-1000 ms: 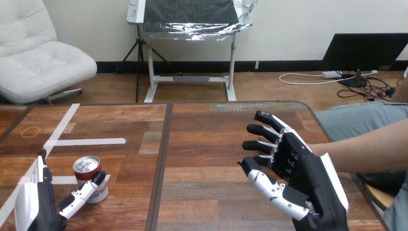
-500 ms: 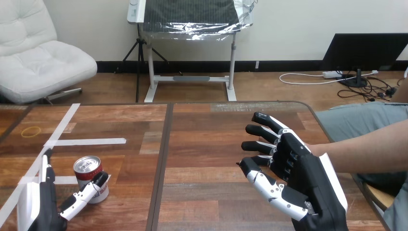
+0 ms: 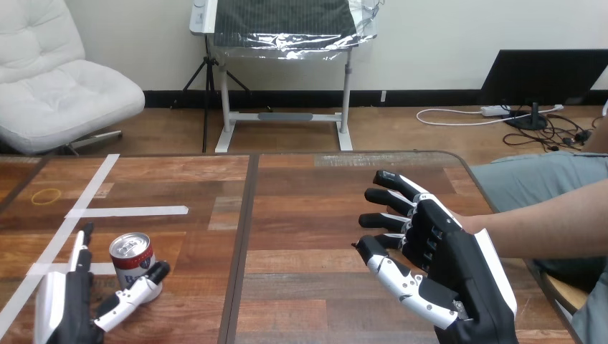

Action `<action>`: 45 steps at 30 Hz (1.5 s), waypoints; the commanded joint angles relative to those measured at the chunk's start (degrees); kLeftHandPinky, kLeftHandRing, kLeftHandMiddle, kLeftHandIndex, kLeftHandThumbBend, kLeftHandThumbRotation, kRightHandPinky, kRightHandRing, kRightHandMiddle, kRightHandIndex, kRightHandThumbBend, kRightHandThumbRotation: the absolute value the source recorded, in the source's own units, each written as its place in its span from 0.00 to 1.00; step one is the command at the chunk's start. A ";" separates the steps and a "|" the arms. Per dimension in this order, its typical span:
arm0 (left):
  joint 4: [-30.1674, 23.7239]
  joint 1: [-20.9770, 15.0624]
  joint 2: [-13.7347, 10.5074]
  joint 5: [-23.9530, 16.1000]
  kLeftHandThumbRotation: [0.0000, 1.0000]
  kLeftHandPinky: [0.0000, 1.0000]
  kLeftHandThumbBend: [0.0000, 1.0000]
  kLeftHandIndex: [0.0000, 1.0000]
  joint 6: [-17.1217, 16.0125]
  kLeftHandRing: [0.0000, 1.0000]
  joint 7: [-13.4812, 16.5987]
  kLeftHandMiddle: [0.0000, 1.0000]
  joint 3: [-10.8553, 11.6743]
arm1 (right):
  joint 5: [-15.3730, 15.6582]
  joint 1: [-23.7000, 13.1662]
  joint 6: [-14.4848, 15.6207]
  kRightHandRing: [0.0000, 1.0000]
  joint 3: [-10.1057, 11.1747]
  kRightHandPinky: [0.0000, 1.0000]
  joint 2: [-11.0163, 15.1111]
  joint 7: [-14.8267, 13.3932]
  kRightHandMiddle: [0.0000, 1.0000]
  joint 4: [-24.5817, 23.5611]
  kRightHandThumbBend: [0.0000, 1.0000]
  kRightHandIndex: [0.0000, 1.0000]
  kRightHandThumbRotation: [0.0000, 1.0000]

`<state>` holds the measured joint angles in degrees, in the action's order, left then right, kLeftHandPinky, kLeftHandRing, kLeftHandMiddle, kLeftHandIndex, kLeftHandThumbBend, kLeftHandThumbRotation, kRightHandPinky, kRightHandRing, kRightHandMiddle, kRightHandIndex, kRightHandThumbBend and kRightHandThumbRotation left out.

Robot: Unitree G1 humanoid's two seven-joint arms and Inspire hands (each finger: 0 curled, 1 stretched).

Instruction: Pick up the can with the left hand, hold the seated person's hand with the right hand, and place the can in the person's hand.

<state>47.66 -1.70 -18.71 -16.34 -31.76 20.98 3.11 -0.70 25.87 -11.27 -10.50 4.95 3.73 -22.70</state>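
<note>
- Reaching for the can is the step in hand, as I judge it: the left hand [image 3: 64, 315] sits at the near left corner of the table [image 3: 308, 215], and nothing has been lifted yet.
- The can [image 3: 131, 256] stands upright on the table, in the gap between the left hand's straight fingers [image 3: 79, 251] and its thumb [image 3: 136, 294].
- Those fingers are apart and point away from the robot, just left of the can. The thumb tip lies just beside the can's lower right side, and I cannot tell whether it touches.
- The right hand [image 3: 448, 258] hangs over the right side of the table with its fingers [image 3: 391, 197] spread and unbent, clamped on nothing.
- The person's forearm [image 3: 545, 222] comes in from the right edge and passes behind the right hand. The person's hand is hidden there, so I cannot tell if the two touch.
- The next move probably calls for the left hand to curl round the can's wall, low enough not to tip it. The right hand can stay open as it is for that.
- The can is a short metal cylinder with a shiny silver top and rim and a red, white and blue printed wall. It looks smooth and could slip in a loose grip.
- The table is glossy brown wood in plank-like panels with a dark seam down the middle. White tape strips [image 3: 129, 211] cross its left half near the can.
- Both hands are hard black parts with white shells.
</note>
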 commanded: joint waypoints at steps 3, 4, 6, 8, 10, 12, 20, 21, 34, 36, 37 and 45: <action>-4.29 0.13 4.92 -1.02 0.58 0.83 1.00 0.96 -1.37 0.92 -2.16 0.96 -4.40 | -0.16 -2.81 -0.16 0.71 0.64 0.61 -0.62 0.09 0.80 -3.21 0.48 0.82 0.00; -4.74 0.32 4.94 -1.15 0.58 0.83 1.00 0.96 -1.43 0.92 -2.22 0.96 -4.51 | -0.23 -2.80 -0.14 0.71 0.63 0.61 -0.62 0.12 0.80 -3.24 0.48 0.82 0.00; -5.28 0.57 4.96 -1.24 0.57 0.83 0.99 0.96 -1.45 0.91 -2.34 0.96 -4.60 | -0.29 -2.79 -0.09 0.71 0.62 0.61 -0.62 0.16 0.80 -3.28 0.48 0.82 0.00; -6.22 0.92 5.02 -1.18 0.57 0.83 0.99 0.96 -0.96 0.91 -2.79 0.95 -4.69 | -0.33 -2.79 0.06 0.71 0.58 0.61 -0.65 0.18 0.80 -3.31 0.48 0.82 0.00; -7.19 1.27 5.10 -1.12 0.56 0.83 0.98 0.96 -0.30 0.91 -3.17 0.95 -4.77 | -0.31 -2.80 0.11 0.72 0.57 0.61 -0.64 0.19 0.80 -3.30 0.48 0.82 0.00; -7.99 1.55 5.17 -1.08 0.56 0.83 0.97 0.96 0.28 0.91 -3.45 0.95 -4.81 | -0.25 -2.80 0.10 0.72 0.58 0.61 -0.62 0.19 0.80 -3.27 0.48 0.82 0.00; -10.38 2.72 5.52 0.07 0.54 0.84 0.97 0.96 0.75 0.92 -4.97 0.96 -4.74 | -0.05 -2.87 0.39 0.72 0.57 0.62 -0.60 0.14 0.80 -3.32 0.48 0.82 0.00; -10.61 2.83 5.58 0.15 0.54 0.84 0.97 0.96 0.87 0.92 -5.14 0.96 -4.69 | -0.04 -2.88 0.38 0.72 0.57 0.62 -0.60 0.14 0.80 -3.31 0.48 0.82 0.00; -14.44 4.82 6.00 0.54 0.55 0.88 0.97 0.97 2.42 0.95 -7.72 0.98 -4.49 | -0.05 -2.83 0.80 0.73 0.46 0.63 -0.67 0.13 0.81 -3.55 0.47 0.82 0.00; -15.02 5.11 6.03 0.55 0.56 0.90 0.96 0.97 2.78 0.96 -8.10 0.98 -4.47 | 0.00 -2.83 0.81 0.73 0.45 0.63 -0.67 0.12 0.81 -3.55 0.47 0.82 0.00; -15.27 5.30 6.07 0.63 0.56 0.90 0.96 0.97 2.73 0.96 -8.36 0.98 -4.47 | 0.02 -2.84 0.79 0.73 0.45 0.63 -0.66 0.12 0.81 -3.53 0.47 0.82 0.00; -15.91 5.93 6.29 0.97 0.56 0.93 0.96 0.98 2.05 0.97 -9.65 0.99 -4.35 | -0.11 -2.90 0.57 0.73 0.45 0.64 -0.59 0.28 0.81 -3.34 0.46 0.82 0.00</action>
<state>33.77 4.77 -14.40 -16.02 -29.32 12.49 0.65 -0.65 25.87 -10.29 -10.51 4.94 3.80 -22.78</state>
